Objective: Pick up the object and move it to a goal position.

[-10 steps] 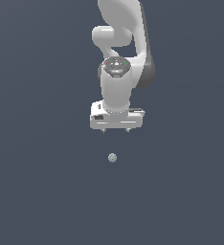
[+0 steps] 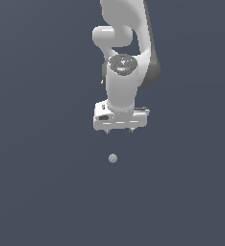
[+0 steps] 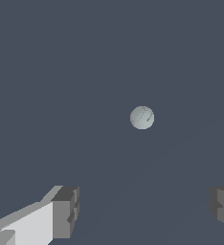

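Ball (image 2: 113, 158) sits just below the middle of the exterior frame, a little left of centre, alone on the plain dark grey floor (image 2: 37, 192). Further right and higher up, the gripper (image 2: 119, 131) hangs over it, well apart, fingers (image 3: 65, 212) spread wide with nothing between them. My worry: it's tiny and smooth, so a slightly off-centre descent could nudge it rolling, or it'll squirt out when pinched.

Arm (image 2: 126, 72) vertical, gripper (image 2: 119, 131) down, jaws wide apart.
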Tool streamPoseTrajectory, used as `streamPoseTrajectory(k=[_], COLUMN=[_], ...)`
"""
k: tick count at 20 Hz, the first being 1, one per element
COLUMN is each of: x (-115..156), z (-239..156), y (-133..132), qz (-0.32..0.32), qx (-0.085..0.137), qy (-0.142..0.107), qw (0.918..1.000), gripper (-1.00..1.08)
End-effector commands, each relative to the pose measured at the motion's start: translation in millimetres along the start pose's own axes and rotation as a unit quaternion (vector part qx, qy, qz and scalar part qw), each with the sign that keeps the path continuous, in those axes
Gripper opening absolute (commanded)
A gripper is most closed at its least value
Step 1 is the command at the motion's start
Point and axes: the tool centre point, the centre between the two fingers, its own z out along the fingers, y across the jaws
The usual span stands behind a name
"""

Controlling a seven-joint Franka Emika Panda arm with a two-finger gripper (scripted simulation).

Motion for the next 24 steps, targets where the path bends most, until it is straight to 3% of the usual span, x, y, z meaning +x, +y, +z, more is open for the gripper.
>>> streamPoseTrajectory(k=[1, 12, 24], x=[1, 11, 44], z=[-2, 13, 77], y=[-4, 2, 24], qz=[-0.008, 0.022, 0.134], qx=[0.000, 0.000, -0.004], qy=[0.001, 0.001, 0.004], qw=[1.0000, 0.9998, 0.9909], gripper=[1.00, 1.00, 1.00])
